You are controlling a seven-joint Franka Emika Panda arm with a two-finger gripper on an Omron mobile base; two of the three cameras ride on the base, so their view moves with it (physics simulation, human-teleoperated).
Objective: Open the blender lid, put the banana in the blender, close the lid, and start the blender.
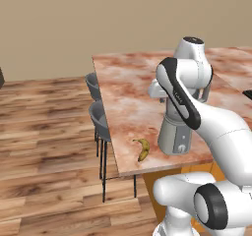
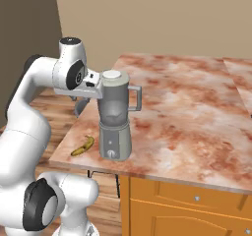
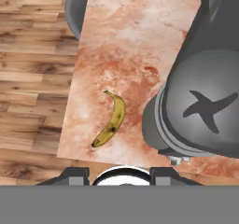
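The blender (image 2: 114, 119) stands near the counter's front corner, and its jar is closed by the lid. The whitish blender lid (image 2: 112, 75) sits on top of the jar. My gripper (image 2: 105, 80) is open and empty, and part of my own white body shows between my fingertips (image 3: 77, 175). The banana (image 2: 83, 146) (image 1: 143, 149) (image 3: 112, 120) lies flat on the counter left of the blender's base (image 1: 174, 139), close to the edge.
The marbled counter (image 2: 187, 107) stretches back and right of the blender. Two grey stools (image 1: 98, 116) stand against its left side over the wood floor (image 1: 44, 132). Orange cabinets (image 2: 187, 200) sit below the front edge.
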